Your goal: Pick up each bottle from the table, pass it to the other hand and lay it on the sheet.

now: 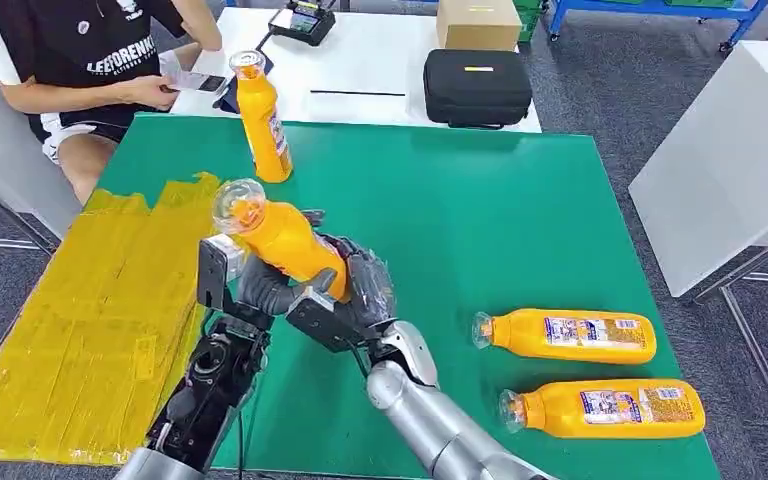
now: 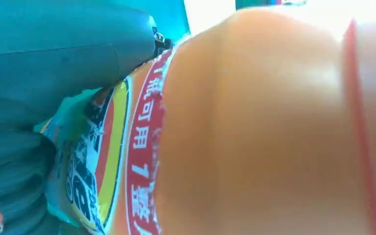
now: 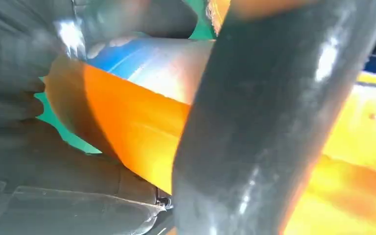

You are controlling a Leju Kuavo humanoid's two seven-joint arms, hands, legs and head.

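Both hands are wrapped around the same orange juice bottle (image 1: 285, 240), tilted above the green counter (image 1: 520, 220) next to the yellow sheet (image 1: 80, 330): left hand (image 1: 250, 290) underneath, right hand (image 1: 355, 295) gripping its base. Two more bottles (image 1: 570, 335) lie on their sides to the right, and one (image 1: 263, 118) stands upright at the back.

The head view looks down over the green table (image 1: 520, 220); both wrist views press close against the held bottle (image 1: 285, 240).

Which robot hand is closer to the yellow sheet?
Left. The left hand is next to the yellow sheet, close to its edge, holding the bottle. The right hand holds the same bottle farther out over the green table.
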